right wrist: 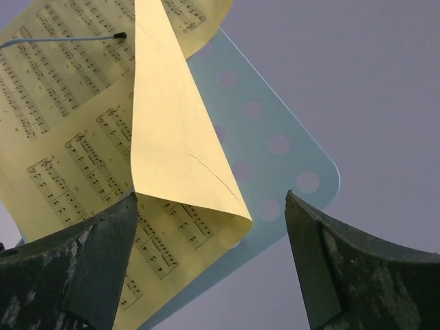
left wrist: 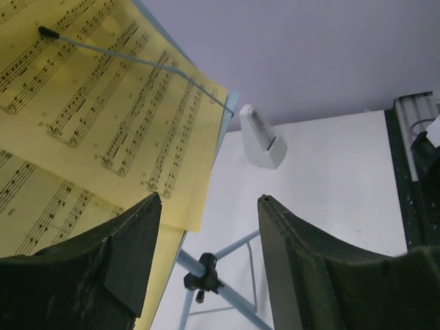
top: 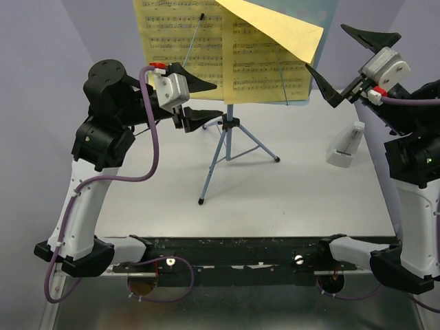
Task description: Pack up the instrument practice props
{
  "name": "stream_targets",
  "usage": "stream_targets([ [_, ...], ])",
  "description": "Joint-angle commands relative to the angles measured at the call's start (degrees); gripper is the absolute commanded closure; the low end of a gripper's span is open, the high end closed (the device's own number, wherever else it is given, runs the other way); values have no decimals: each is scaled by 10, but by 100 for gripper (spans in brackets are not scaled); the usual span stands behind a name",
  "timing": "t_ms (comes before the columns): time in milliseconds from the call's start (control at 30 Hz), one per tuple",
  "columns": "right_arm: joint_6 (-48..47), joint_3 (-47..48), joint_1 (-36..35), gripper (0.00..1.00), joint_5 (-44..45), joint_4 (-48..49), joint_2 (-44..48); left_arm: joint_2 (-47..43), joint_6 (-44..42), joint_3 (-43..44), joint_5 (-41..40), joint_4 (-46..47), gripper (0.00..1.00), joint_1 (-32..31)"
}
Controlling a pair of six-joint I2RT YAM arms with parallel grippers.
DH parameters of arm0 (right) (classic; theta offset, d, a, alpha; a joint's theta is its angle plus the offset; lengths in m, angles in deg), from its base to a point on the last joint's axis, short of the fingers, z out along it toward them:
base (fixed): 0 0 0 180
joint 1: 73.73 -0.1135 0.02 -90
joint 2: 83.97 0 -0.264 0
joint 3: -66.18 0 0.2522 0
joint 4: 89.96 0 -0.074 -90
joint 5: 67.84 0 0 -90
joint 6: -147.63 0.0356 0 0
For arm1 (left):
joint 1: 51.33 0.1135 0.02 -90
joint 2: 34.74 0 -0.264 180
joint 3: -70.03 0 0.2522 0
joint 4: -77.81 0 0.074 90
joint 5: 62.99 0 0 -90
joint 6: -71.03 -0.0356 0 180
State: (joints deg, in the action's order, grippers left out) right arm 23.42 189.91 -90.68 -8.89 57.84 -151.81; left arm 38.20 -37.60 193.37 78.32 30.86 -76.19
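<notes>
The light-blue music stand point(top: 229, 134) stands on thin tripod legs at the back middle of the table. Its hole-punched desk point(right wrist: 278, 141) holds yellow sheet-music pages point(top: 184, 48). The right page's top corner point(top: 278, 26) is folded over forward. My left gripper point(top: 210, 102) is open and empty, just left of the stand's pole, level with the pages' lower edge. My right gripper point(top: 324, 47) is open and empty, raised at the desk's right edge, next to the folded corner's tip. The whitish plastic piece point(top: 346, 146) stands on the table at the right and also shows in the left wrist view point(left wrist: 261, 137).
A thin wire page holder point(top: 198, 31) lies across the left page. The stand's black leg clamp point(left wrist: 203, 271) sits on its pole between the left fingers' line of sight. A black rail point(top: 234, 251) runs along the near table edge. Lavender walls point(top: 41, 41) close in the back.
</notes>
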Motion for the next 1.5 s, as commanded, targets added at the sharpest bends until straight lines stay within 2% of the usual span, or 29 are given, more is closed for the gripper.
stream_targets([
  [0, -83, 6, -11, 7, -61, 22, -14, 11, 90, -17, 21, 130, 27, -37],
  [133, -103, -2, -19, 7, -62, 36, -24, 35, 106, -16, -47, 182, 19, -74],
  [267, -117, -7, -25, 7, -53, 69, -29, 76, 133, 12, -88, 207, 18, -106],
  [367, -121, -3, -28, 8, -43, 96, -40, 97, 183, 22, -147, 231, 18, -127],
  [533, -125, 8, -34, 12, -38, 106, -52, 125, 184, 40, -220, 237, 15, -150],
  [600, -126, 7, -34, 14, -36, 110, -54, 140, 208, 55, -236, 233, 14, -151],
  [867, -145, 27, -38, 29, -34, 106, -69, 199, 245, 107, -216, 247, 14, -151],
  [1467, -152, 45, -43, 67, -22, 90, -79, 252, 282, 155, -149, 288, 14, -162],
])
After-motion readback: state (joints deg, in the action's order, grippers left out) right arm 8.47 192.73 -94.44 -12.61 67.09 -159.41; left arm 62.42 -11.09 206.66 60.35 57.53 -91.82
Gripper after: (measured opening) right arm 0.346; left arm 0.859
